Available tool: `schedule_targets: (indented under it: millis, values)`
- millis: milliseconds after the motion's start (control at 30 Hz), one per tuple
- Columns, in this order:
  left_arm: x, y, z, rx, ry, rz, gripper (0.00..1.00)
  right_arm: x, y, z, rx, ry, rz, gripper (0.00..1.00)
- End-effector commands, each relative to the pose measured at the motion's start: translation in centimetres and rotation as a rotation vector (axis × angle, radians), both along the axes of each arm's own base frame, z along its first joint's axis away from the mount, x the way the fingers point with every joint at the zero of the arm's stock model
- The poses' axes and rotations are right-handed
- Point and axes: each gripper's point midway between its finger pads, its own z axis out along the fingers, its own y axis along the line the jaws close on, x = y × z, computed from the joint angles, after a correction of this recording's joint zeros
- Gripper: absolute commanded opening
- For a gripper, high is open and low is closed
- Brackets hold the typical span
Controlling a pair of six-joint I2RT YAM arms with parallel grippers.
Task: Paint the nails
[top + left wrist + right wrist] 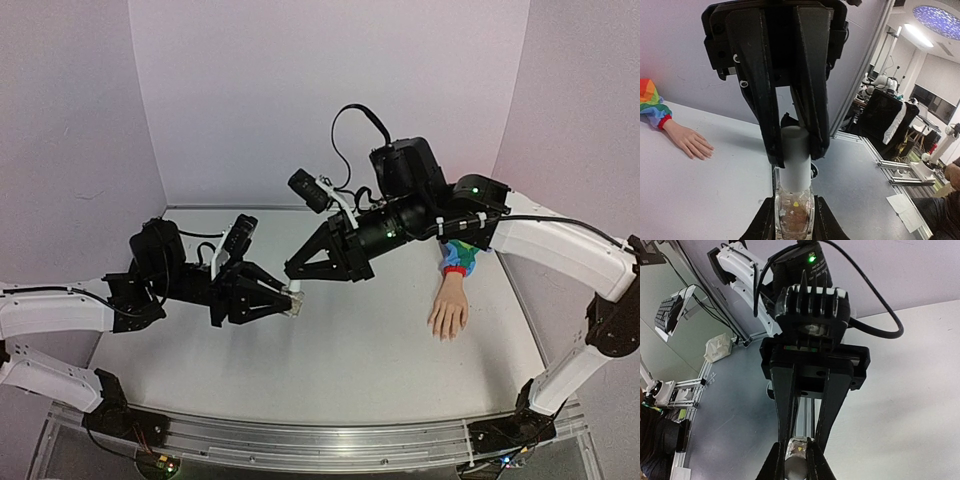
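Note:
A small clear bottle (793, 216) with a white cap (794, 160) is held above the table. My left gripper (793, 222) is shut on the bottle's body; in the top view (286, 304) it sits left of centre. My right gripper (796, 466) is shut on the white cap (796, 471) from the other side, fingertips meeting the left gripper's in the top view (294, 273). The pale fake hand (449, 308) with rainbow sleeve and red cuff lies flat at the right, far from both grippers. Its nails (444, 334) are too small to make out. The hand also shows in the left wrist view (689, 141).
The right arm's black wrist part passes above the rainbow sleeve (460, 253). White walls (330, 90) close the table at the back and sides. An aluminium rail (300, 440) runs along the near edge.

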Motion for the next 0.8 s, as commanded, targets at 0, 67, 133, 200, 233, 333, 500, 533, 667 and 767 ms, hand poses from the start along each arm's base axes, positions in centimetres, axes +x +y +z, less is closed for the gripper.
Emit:
schedule_targets:
  millis: [0, 67, 133, 200, 233, 333, 500, 533, 667, 767]
  values:
    - [4.8, 0.9, 4.5, -0.108, -0.079, 0.320, 0.00, 0.0, 0.8, -1.8, -0.007, 0.043, -0.026, 0.00]
    - [7.7, 1.9, 4.9, -0.102, -0.076, 0.508, 0.00, 1.4, 1.1, -2.9, -0.021, 0.059, -0.116, 0.00]
    - [10.8, 3.3, 5.2, -0.080, -0.083, 0.705, 0.00, 3.9, 1.5, -4.4, -0.034, 0.083, -0.279, 0.00]
    - [13.6, 4.7, 5.3, -0.050, -0.104, 0.888, 0.00, 6.2, 1.8, -6.1, -0.067, 0.108, -0.471, 0.00]
    - [15.0, 5.4, 5.4, -0.041, -0.116, 0.978, 0.00, 8.4, 1.5, -7.1, -0.091, 0.086, -0.652, 0.00]
    - [17.4, 6.1, 5.6, -0.051, -0.149, 1.122, 0.00, 11.8, 0.2, -10.0, -0.122, 0.154, -1.057, 0.00]
    - [19.2, 3.7, 4.5, 0.006, -0.195, 1.123, 0.00, 12.4, 0.5, -10.2, -0.155, 0.148, -1.283, 0.00]
    - [19.1, 3.1, 4.2, 0.014, -0.199, 1.096, 0.00, 12.3, 1.0, -9.7, -0.155, 0.142, -1.277, 0.00]
    - [17.8, 1.9, 2.5, 0.055, -0.199, 1.003, 0.00, 12.2, 0.6, -8.4, -0.181, 0.105, -1.251, 0.00]
    - [15.9, 1.6, 1.0, 0.081, -0.185, 0.895, 0.00, 12.0, -0.7, -7.8, -0.191, 0.113, -1.201, 0.16]
